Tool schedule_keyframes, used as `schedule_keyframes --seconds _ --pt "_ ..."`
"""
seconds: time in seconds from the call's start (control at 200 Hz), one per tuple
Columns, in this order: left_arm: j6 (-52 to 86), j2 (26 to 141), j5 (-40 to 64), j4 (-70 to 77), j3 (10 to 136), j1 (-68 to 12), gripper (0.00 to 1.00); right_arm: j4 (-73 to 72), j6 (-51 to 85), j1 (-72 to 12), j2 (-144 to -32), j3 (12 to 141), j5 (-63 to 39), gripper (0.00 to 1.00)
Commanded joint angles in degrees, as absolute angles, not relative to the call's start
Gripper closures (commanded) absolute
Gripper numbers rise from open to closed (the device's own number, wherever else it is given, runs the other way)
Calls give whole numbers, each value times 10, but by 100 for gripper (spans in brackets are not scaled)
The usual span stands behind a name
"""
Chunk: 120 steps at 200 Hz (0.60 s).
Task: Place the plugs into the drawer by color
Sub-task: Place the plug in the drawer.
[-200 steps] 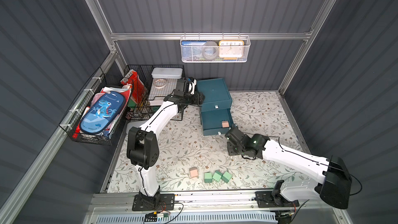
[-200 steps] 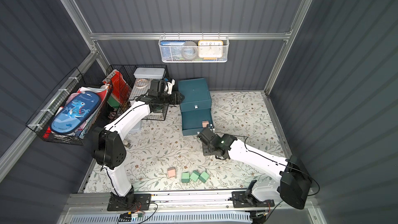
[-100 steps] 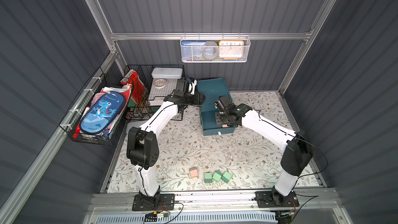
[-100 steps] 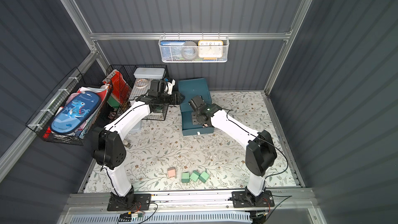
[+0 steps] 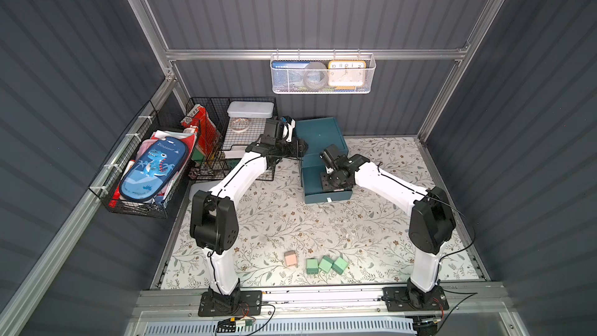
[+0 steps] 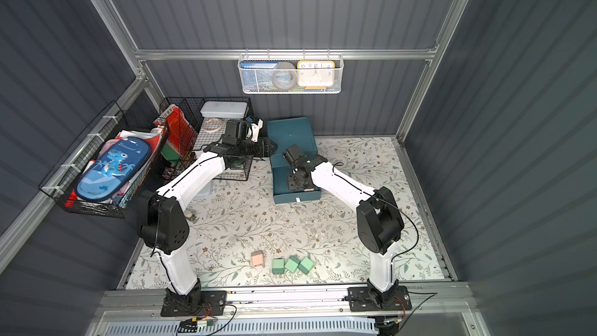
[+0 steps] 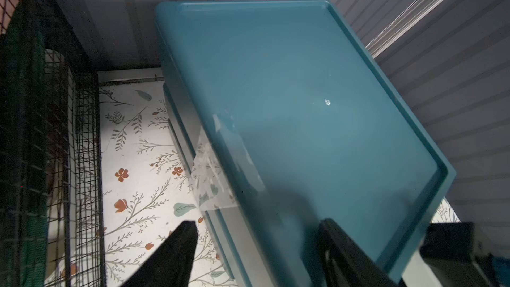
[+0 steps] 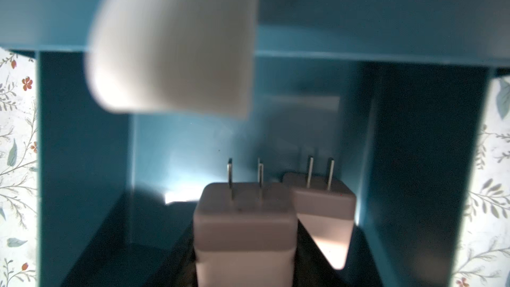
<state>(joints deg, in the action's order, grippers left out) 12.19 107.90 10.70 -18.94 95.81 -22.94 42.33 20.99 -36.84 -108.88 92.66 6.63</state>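
Currently the right gripper [image 8: 244, 247] is down inside the pulled-out drawer [image 5: 315, 197] of the dark teal cabinet [image 5: 319, 134], its fingers closed on a pink plug [image 8: 242, 216]. The plug's two metal prongs point away from the wrist, deeper into the drawer, so its prong axis runs along the gripper's line of reach. A second pink plug [image 8: 323, 205] lies in the same drawer just beside it, its prongs pointing the same way. A blurred white tab handle [image 8: 171, 42] on the cabinet front hangs above them.

The left gripper [image 7: 256, 223] sits at the cabinet's top edge on the side facing the black wire basket [image 7: 82, 133]. Its fingers are spread apart and straddle that edge, one over the lid and one beside the wall.

Well apart from the cabinet, near the front rail, a loose pink plug [image 5: 291, 258] and three green plugs [image 5: 325, 264] lie in a row on the floral mat [image 5: 274, 221]. The green ones are packed close together.
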Motion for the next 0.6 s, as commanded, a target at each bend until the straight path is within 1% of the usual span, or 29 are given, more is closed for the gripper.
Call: schedule_keyframes --seconds 0.0,0.21,0.27,0.37,0.44,0.52,0.595 --pt "108 1072 111 -226 944 -231 26 448 200 -365 -1088 933 58 52" --pt "110 1070 97 -221 941 -231 26 455 193 -364 -1069 935 58 39" --pt "110 1067 94 -218 937 -231 26 457 192 -364 -1062 934 55 37" --pt "106 1063 97 -220 933 -231 26 468 191 -365 -1043 939 50 36" --pt "106 1068 99 -221 936 -231 26 466 191 -374 -1005 933 39 36" --pt "106 1075 102 -225 942 -231 27 417 184 -409 -941 876 63 36" --pt "106 1075 102 -224 941 -231 27 349 173 -466 -886 795 93 37"
